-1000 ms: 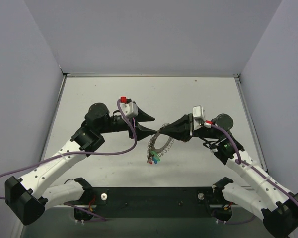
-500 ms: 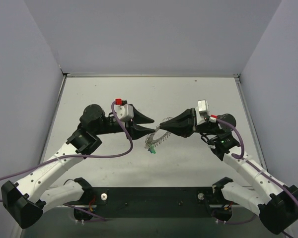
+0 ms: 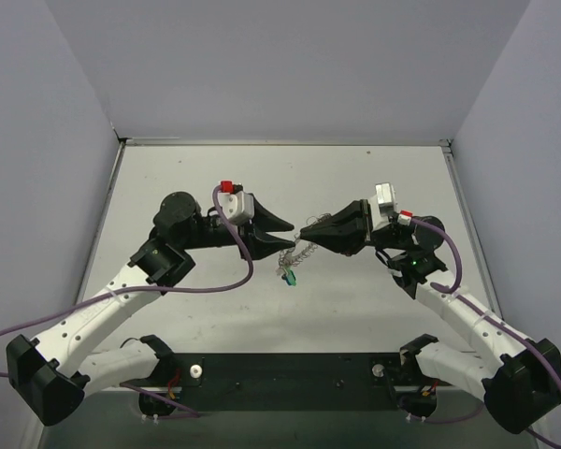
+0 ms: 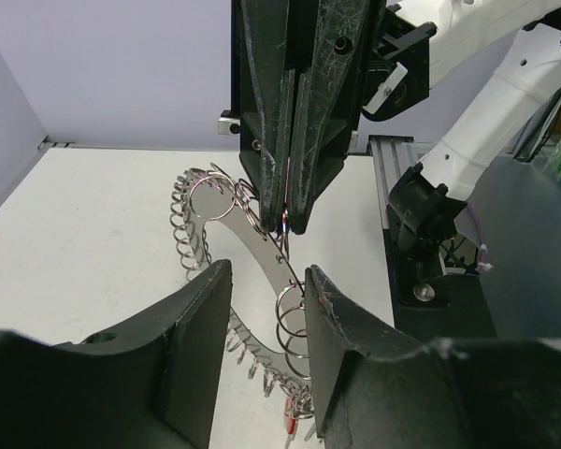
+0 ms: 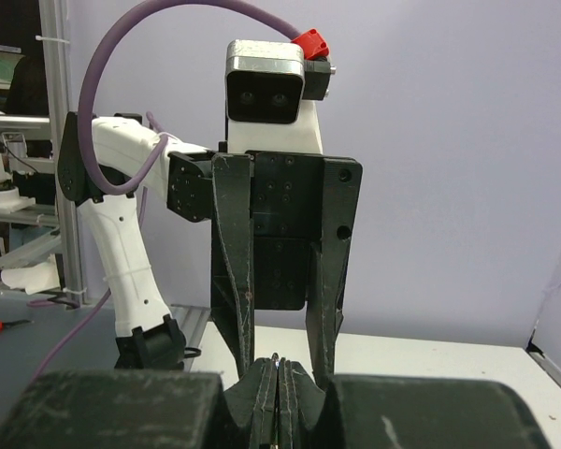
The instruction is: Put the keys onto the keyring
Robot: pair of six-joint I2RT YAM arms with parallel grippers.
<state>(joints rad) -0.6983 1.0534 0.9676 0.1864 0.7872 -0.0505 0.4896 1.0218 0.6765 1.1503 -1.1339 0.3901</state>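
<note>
The keyring (image 3: 297, 253), a silvery ring with a coiled rim, hangs tilted above the table between both arms. My right gripper (image 3: 305, 232) is shut on its upper edge, and in the left wrist view those shut tips (image 4: 287, 217) pinch the flat band (image 4: 252, 248). My left gripper (image 3: 284, 236) faces it with the jaws apart; the ring's band and coil loops sit in the gap (image 4: 262, 323), the loops close against the right finger (image 4: 346, 346). Small keys (image 3: 287, 278) with coloured heads dangle from the ring's low end; a red one (image 4: 291, 428) shows. The right wrist view has only a glint of metal between the shut fingertips (image 5: 279, 367).
The pale tabletop (image 3: 374, 178) is walled at the back and sides by grey panels. The dark base rail (image 3: 290, 374) with both arm mounts runs along the near edge. A purple cable (image 3: 234, 281) loops off the left arm.
The left jaws have narrowed around the ring. Both grippers have risen a little, and the ring with its keys has been lifted and tilted more upright.
</note>
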